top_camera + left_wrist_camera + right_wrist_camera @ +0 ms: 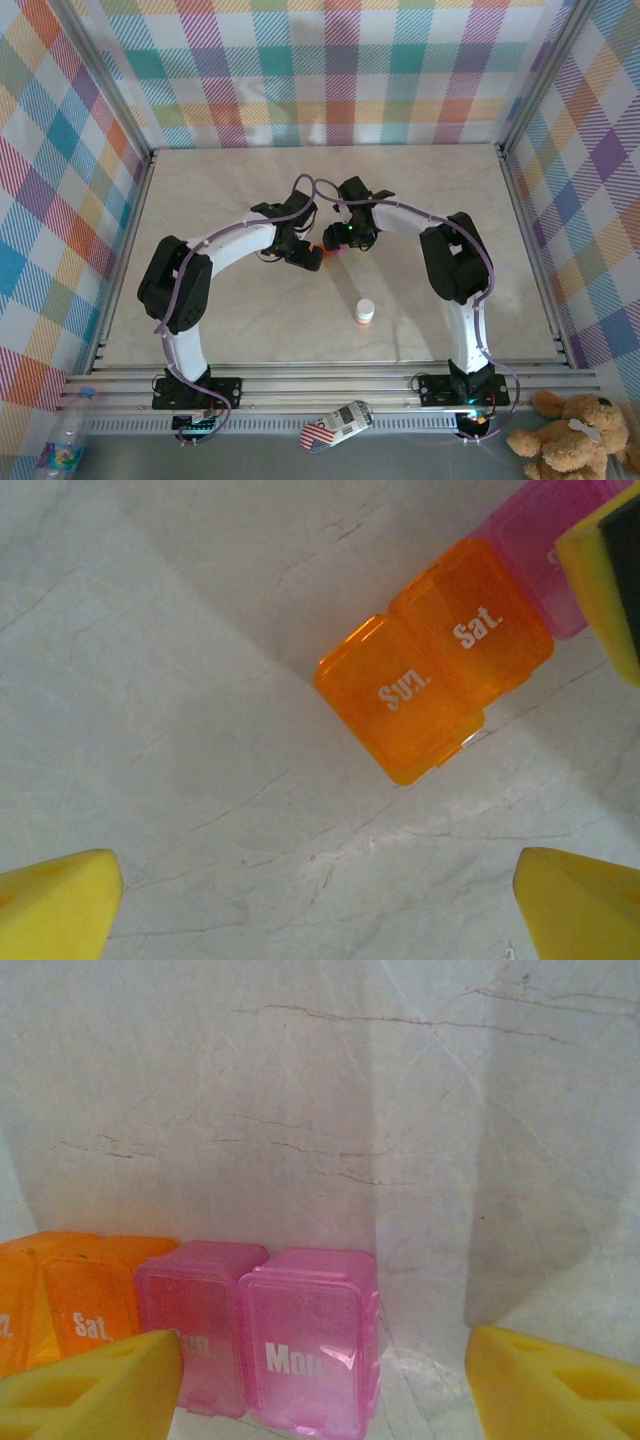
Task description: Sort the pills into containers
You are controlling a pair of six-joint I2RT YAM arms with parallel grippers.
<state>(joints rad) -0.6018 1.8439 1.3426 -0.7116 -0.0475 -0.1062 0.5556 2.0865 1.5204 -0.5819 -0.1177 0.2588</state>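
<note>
The containers (pixel 435 665) lie on the pale marbled surface (pixel 250 190), about midway across it, where the ends of the two arms meet. They form one strip of small joined boxes: two orange ones marked "Sun." and "Sat." at one end, then pink ones, with the end pink box marked "Mon."

The left arm (pixel 185 285) reaches in from the left. The left jaws stand wide apart, their yellow pads (pixel 55 905) at either side with bare surface between them. The orange end lies just beyond them, untouched.

The right arm (pixel 455 260) reaches in from the right. The right jaws are also apart, at the pink end. One pad sits in front of the second pink box, and I cannot tell whether it touches. The other pad is off to the side of the "Mon." box, with bare surface between.

A small orange bottle (pixel 365 312) with a white cap stands upright nearer the arm bases, slightly right and apart from the strip.
</note>
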